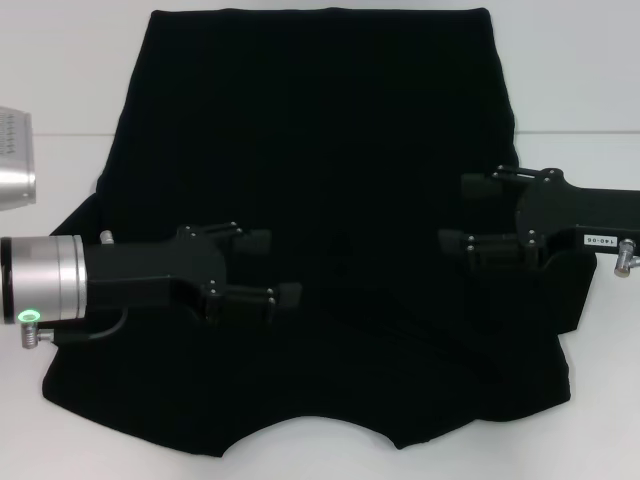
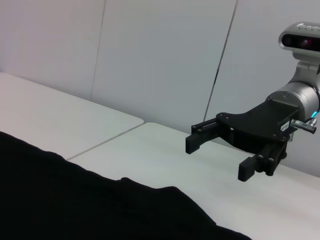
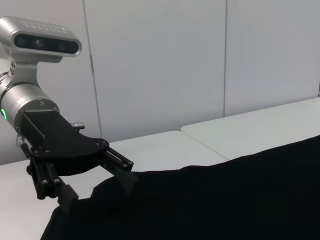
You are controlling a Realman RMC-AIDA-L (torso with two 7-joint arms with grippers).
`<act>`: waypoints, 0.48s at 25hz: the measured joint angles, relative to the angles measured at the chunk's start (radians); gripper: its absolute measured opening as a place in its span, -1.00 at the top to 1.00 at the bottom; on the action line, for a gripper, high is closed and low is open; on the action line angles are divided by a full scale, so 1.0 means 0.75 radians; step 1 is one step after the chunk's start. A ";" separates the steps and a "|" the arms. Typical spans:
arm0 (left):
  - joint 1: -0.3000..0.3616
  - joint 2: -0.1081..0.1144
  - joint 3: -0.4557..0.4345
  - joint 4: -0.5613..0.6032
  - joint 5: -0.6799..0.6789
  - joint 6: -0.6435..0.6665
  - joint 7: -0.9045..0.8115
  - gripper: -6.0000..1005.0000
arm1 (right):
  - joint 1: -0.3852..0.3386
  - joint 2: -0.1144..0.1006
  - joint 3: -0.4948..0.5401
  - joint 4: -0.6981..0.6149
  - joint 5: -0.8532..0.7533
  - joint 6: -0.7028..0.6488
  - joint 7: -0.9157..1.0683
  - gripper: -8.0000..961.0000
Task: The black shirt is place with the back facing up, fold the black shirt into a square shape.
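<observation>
The black shirt (image 1: pixel 320 120) lies spread flat on the white table (image 1: pixel 590 90), its curved neckline at the near edge and its hem at the far edge. No lettering shows on it. My left gripper (image 1: pixel 283 268) hovers over the shirt's left half, open, fingers pointing right. Over the shirt's right side, near the sleeve, my right gripper (image 1: pixel 453 213) is open too, pointing left. Neither holds cloth. The left wrist view shows the shirt (image 2: pixel 75 205) and the right gripper (image 2: pixel 216 159). The right wrist view shows the shirt (image 3: pixel 225 200) and the left gripper (image 3: pixel 99 189).
A silver cylindrical part (image 1: pixel 15 155) juts in at the head view's left edge. Bare white table (image 2: pixel 165 150) borders the shirt on both sides and beyond the hem, with a seam between table tops. White wall panels (image 3: pixel 160 60) stand behind the table.
</observation>
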 joint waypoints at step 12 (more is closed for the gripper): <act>0.011 -0.001 0.000 0.003 0.011 -0.001 0.017 -0.81 | 0.009 0.005 -0.008 0.000 -0.006 0.002 -0.013 -0.87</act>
